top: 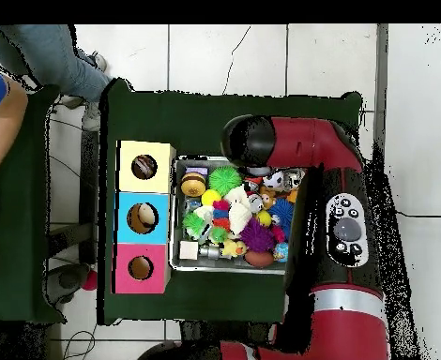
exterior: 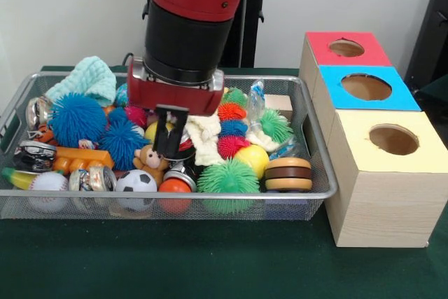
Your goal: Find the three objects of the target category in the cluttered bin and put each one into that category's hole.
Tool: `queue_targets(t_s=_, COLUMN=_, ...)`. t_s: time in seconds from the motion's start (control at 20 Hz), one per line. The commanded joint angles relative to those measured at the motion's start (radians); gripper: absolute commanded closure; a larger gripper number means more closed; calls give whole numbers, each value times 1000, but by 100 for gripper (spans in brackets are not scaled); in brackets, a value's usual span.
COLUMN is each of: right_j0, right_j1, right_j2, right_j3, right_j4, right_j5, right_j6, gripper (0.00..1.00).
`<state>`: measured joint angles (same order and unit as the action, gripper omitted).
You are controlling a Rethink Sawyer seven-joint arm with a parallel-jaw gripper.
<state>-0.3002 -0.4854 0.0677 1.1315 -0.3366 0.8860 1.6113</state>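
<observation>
The wire mesh bin [exterior: 318, 173] is packed with toys. My gripper [exterior: 170, 150] hovers over its front part, its tip above the clutter just left of a white knotted rope toy [exterior: 205, 138], above a small brown monkey [exterior: 148, 161]. The rope toy also shows in the overhead view [top: 238, 217], where the arm covers the gripper and the bin's [top: 177, 216] right part. The yellow-surround hole [exterior: 393, 139] tops the nearest wood-grain box right of the bin. In the overhead view the yellow hole [top: 144, 167] has something brown and pale inside. Other rope toys are hidden.
Blue [exterior: 366, 87] and red [exterior: 346, 47] holes lie behind the yellow one. The bin holds spiky pom balls [exterior: 227, 176], a blue one [exterior: 75, 118], a soccer ball [exterior: 136, 183], a baseball [exterior: 47, 187], cans, a mint knitted cloth [exterior: 87, 78]. A person's arm [top: 4, 112] is at the overhead view's left.
</observation>
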Motion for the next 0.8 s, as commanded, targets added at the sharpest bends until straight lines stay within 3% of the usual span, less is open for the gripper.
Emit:
queue_targets(t_s=0.05, right_j0=-45, right_j1=-67, right_j2=107, right_j3=134, right_j4=-73, right_j5=30, right_j6=-325, gripper=100)
queue_targets(t_s=0.35, right_j0=-65, right_j1=-89, right_j2=123, right_j3=144, right_j4=-80, right_j5=84, right_j6=-301, gripper=100)
queue_targets(t_s=0.4, right_j0=-66, right_j1=-89, right_j2=124, right_j3=143, right_j4=-80, right_j5=94, right_j6=-289, gripper=0)
queue_targets(t_s=0.8, right_j0=-60, right_j1=-141, right_j2=101, right_j3=140, right_j4=-101, right_j5=186, right_j6=-303, gripper=0)
